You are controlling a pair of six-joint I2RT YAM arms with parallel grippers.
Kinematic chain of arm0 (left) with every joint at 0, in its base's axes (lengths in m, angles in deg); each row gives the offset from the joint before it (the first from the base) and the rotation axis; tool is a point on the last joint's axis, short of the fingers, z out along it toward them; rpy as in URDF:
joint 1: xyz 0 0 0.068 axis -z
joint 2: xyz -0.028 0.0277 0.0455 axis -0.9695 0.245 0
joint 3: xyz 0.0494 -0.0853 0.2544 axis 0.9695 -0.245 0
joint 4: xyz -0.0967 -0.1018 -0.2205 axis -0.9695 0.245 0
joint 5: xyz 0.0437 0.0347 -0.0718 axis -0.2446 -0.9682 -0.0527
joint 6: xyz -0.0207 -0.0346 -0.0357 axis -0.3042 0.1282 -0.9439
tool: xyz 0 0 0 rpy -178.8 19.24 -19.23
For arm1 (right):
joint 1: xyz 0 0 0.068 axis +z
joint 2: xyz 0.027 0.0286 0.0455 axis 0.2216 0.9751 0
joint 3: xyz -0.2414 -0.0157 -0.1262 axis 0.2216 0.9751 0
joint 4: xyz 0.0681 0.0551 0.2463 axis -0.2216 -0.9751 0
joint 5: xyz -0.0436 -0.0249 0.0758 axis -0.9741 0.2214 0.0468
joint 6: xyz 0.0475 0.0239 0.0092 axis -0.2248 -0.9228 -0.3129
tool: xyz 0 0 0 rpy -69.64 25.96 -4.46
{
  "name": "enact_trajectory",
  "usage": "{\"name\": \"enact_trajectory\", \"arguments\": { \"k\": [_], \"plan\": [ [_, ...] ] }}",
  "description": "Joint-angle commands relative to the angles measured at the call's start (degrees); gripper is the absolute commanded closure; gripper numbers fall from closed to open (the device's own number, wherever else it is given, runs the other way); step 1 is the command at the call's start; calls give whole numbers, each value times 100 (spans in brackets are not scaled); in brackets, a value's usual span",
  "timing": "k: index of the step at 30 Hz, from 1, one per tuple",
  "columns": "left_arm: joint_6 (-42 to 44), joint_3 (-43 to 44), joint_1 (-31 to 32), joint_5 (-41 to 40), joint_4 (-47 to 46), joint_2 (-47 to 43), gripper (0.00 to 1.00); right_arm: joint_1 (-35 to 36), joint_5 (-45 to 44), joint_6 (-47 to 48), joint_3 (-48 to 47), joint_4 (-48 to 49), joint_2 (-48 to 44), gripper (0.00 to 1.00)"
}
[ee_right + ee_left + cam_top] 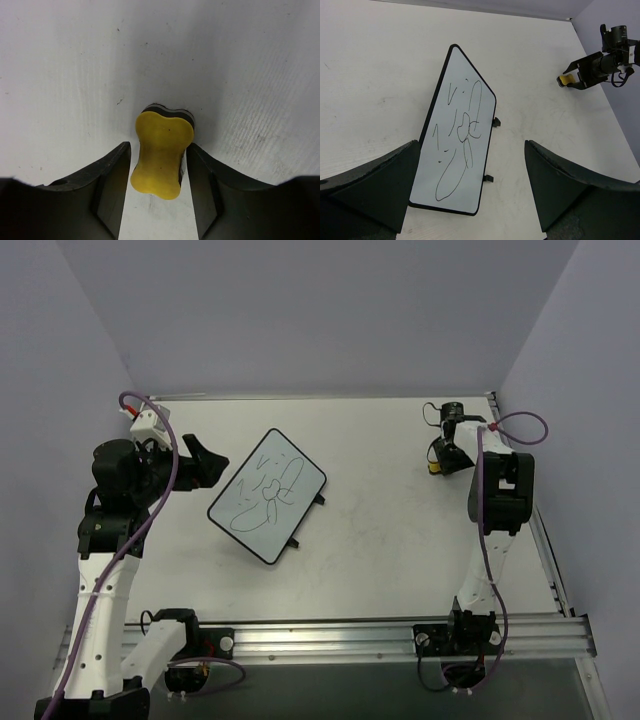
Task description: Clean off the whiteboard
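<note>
While wide apart by scribbled whiteboard (268, 495), L gripper (210, 465); R gripper (158, 145) closing on eraser (160, 157).

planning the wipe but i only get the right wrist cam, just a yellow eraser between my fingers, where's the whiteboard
observer: The whiteboard lies on the table left of centre, close to the left gripper and far from the right gripper.
operator: anything on it to erase
observer: Yes, dark scribbles run across most of its face.
operator: is the left arm holding it
observer: No, the left gripper is open with nothing between its fingers.
</note>
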Motion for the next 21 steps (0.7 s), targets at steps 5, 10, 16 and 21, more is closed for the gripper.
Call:
{"name": "enact_trajectory", "arguments": {
  "k": [5, 10, 16, 21],
  "plan": [
    [-40, 29, -53, 105, -281, 8, 6, -25, -216, 148, -49, -259, 79, 63],
    [-57, 29, -70, 123, -299, 52, 6, -16, -286, 509, -67, -163, 97, 80],
    [-93, 11, -79, 123, -308, 149, 6, 63, 4, 1333, 82, 390, -8, 96],
    [-347, -85, -79, 149, -413, 342, 6, 230, 117, 1835, 618, 1181, -491, 96]
  ]
}}
